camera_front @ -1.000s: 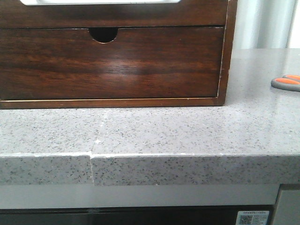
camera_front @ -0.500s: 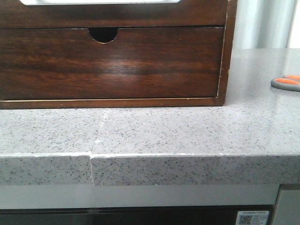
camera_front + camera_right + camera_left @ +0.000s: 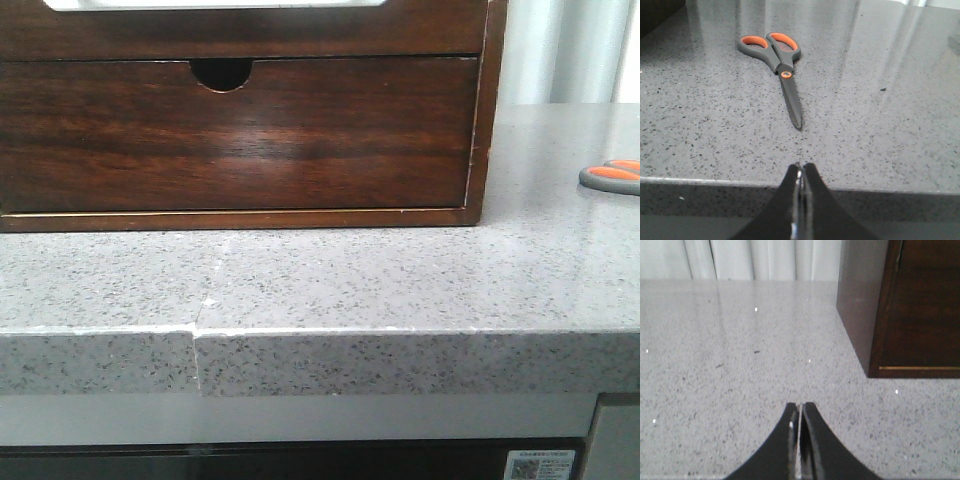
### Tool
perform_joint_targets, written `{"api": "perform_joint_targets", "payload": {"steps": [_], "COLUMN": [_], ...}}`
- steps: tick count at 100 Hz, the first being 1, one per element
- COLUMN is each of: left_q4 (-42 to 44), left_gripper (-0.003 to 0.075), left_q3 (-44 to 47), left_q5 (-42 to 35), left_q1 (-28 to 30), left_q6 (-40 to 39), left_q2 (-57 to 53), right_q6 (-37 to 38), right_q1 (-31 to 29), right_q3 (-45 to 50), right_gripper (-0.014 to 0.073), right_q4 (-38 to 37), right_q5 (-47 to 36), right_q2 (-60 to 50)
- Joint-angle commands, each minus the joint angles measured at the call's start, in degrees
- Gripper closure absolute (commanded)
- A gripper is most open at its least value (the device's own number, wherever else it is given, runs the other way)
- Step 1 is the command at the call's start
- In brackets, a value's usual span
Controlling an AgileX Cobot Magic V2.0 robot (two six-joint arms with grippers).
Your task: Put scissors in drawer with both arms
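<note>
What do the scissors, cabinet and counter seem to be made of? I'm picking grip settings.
Scissors: grey handles with orange loop linings look like matte plastic; the dark blades are probably metal, though coated or shadowed.
Cabinet: dark reddish-brown wood, or veneer, with visible grain and a glossy sheen.
Counter: speckled grey stone or composite, polished enough to reflect light.

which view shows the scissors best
The right wrist view: the whole scissors lie closed on the countertop, handles and blades unobstructed. The front view catches only the orange handle loops at its right edge. The left wrist view shows none of them.
</note>
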Motion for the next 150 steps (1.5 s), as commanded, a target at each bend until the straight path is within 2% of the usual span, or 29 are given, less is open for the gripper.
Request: {"api": "perform_joint_targets", "payload": {"steps": [1,38,54,84,108,131,150], "left_q4": [-0.2,-0.2,-0.7,-1.5,-1.8,-3.8,-2.9], "left_gripper": [0.0742,0.0742,0.0742,0.0742,0.0742,0.0742,0.0742], "left_q3": [1.1,1.1,1.1,1.1,0.2,-6.6,-14.8], "left_q5": [-6.3,-7.5,-8.0,-17.4,-24.5,-22.5,-18.8], "left_q1": [0.1,0.1,0.1,0.1,0.1,0.1,0.1], "left_q6": [-0.4,-0.4,-0.4,-0.4,-0.4,-0.4,-0.4], "left_q2": [-1.6,-1.6,-1.6,-1.6,-1.6,-0.4,5.9], "right_q6": [-0.3,-0.3,-0.3,-0.3,-0.3,1.6,1.8], "right_q1": [-0.3,-0.3,-0.3,-0.3,-0.3,-0.3,-0.3], "right_q3": [1.7,1.7,1.7,1.7,0.7,-5.3,-12.7], "right_gripper": [0.0655,0.0655,0.0655,0.0655,0.0655,0.0655,0.0655], "right_q4": [-1.7,-1.7,-1.7,-1.5,-1.0,-1.0,-1.0], "right_q5": [-3.6,-16.1,-19.0,-32.1,-34.3,-31.9,-26.6], "right_q2": [-1.2,-1.2,-1.2,-1.2,-1.2,2.4,11.1]}}
